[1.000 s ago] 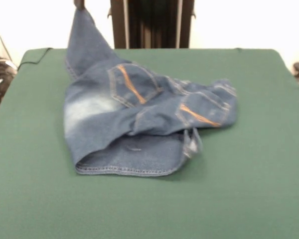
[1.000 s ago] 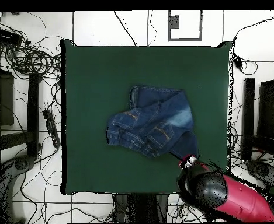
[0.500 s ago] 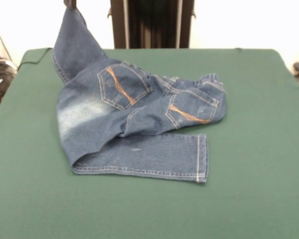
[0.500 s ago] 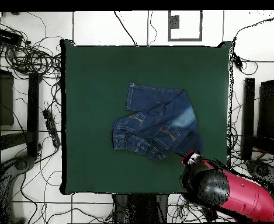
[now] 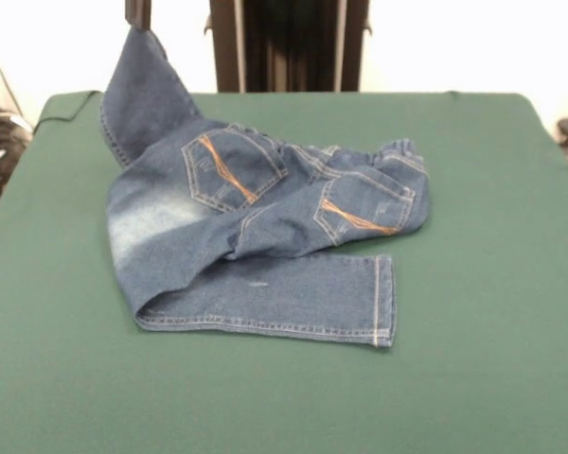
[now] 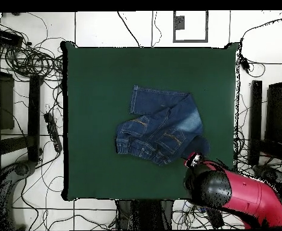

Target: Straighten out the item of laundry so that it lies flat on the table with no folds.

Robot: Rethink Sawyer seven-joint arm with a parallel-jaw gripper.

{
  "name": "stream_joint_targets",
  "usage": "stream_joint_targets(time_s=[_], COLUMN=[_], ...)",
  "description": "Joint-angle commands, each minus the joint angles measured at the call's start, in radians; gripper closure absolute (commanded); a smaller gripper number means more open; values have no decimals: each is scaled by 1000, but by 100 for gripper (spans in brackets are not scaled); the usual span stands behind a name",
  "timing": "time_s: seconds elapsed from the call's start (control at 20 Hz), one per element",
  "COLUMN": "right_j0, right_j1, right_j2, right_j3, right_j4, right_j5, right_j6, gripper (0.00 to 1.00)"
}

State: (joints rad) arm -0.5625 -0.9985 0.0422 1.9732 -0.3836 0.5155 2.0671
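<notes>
Near the table's [image 5: 492, 378] middle lay the jeans [image 5: 256, 236], crumpled, one leg lifted by the gripper [image 5: 138, 13]; fingers seemingly clamped on its cuff. Soft, limp denim, fairly light, likely to drape. Best hold judged: cuffs or waistband [image 5: 398, 165].

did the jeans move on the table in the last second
Yes. In the front view the jeans slid left across the table, and the lower leg unfolded rightward, cuff now flat.
</notes>
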Motion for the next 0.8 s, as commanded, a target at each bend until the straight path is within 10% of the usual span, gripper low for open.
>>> stream_joint_targets(time_s=[0.05,0.8], right_j0=[-133,-286], right_j1=[32,65], right_j2=[193,356], right_j3=[-15,-50], right_j4=[-51,-158], right_j5=[45,91], right_j6=[-282,-274], gripper=[100,100])
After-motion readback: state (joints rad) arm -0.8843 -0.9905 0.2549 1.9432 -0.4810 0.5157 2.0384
